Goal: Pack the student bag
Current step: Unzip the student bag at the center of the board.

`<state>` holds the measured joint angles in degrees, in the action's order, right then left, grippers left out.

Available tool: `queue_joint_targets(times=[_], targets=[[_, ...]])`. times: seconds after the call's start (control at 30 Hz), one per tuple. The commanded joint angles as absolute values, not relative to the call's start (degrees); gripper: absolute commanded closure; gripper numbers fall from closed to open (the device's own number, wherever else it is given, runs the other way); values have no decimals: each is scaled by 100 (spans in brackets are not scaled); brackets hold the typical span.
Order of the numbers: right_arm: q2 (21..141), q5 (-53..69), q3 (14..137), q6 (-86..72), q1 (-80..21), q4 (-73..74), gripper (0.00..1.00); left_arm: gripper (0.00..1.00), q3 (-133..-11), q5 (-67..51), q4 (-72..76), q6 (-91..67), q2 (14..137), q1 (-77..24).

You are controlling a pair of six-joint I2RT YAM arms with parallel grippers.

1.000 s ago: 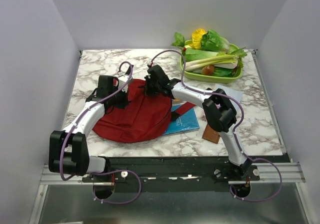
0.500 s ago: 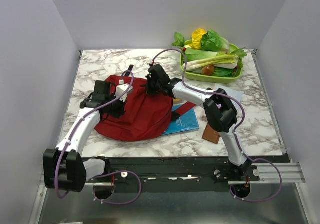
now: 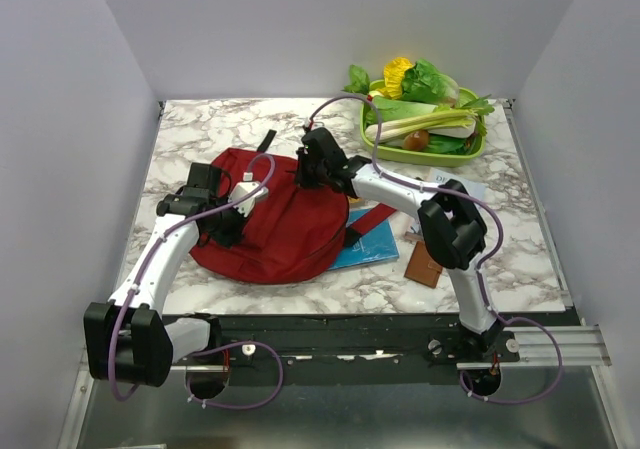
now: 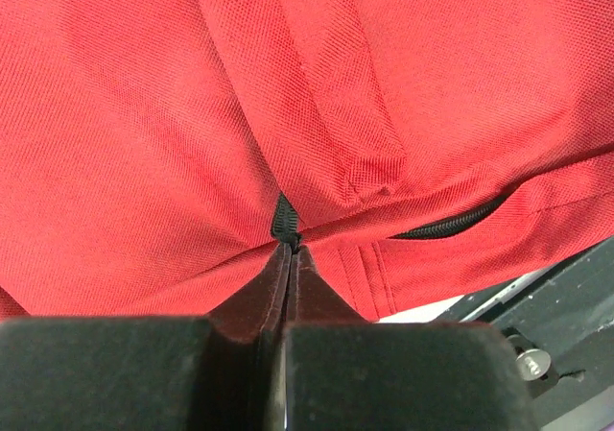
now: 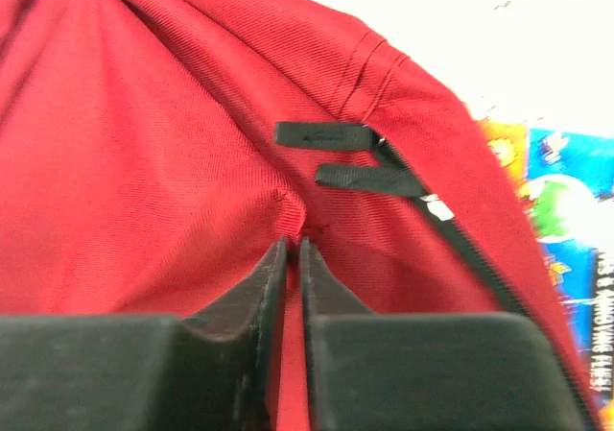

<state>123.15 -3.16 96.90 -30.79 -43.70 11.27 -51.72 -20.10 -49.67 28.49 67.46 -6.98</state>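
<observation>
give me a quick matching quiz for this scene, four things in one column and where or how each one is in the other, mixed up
1 backpack
2 green tray
3 blue book
4 left hand

A far right corner
B partly under the backpack
C shut on a black zipper pull
D in the middle, lying flat

Pairs: 1-D, 2-A, 3-B, 4-C

I saw the student bag lying slumped on the marble counter, left of centre. A red strap trailed off its right side, over a blue book. The left pincer sat on the bag's left half and the right pincer on its far edge; I couldn't read either one's jaws from above. A green tray of vegetables sat far right. A brown flat piece lay just beside the book.
</observation>
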Motion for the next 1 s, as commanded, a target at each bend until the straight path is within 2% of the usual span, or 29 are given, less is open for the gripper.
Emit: queue_joint_targets(times=[0.0,0.07,0.1,0.17,0.4,0.7,0.97], targets=[[11998,-659,9493,-2918,-4245,1037,65,73,-5378,-1810,-5511,3015,6601,-650],[11927,-703,9379,-3023,-4263,1046,41,56,-5475,-1828,-5397,2892,6627,-642],[11901,-738,9352,-3076,-4306,1072,38,51,-5580,-1785,-5153,2770,6670,-642],[11804,-791,9343,-3225,-4359,1221,30,50,-5686,-1714,-4836,2375,6723,-633],[11769,-1292,9800,-3638,-4728,2249,29,50,-5766,-1468,-3026,1319,7196,-536],[10969,-1292,8667,-3893,-4737,1943,29,51,-5915,-1521,-2374,1187,8673,-571],[10749,-1240,8244,-4034,-4729,1784,29,49,-5766,-1529,-2399,1327,8640,-1247]])
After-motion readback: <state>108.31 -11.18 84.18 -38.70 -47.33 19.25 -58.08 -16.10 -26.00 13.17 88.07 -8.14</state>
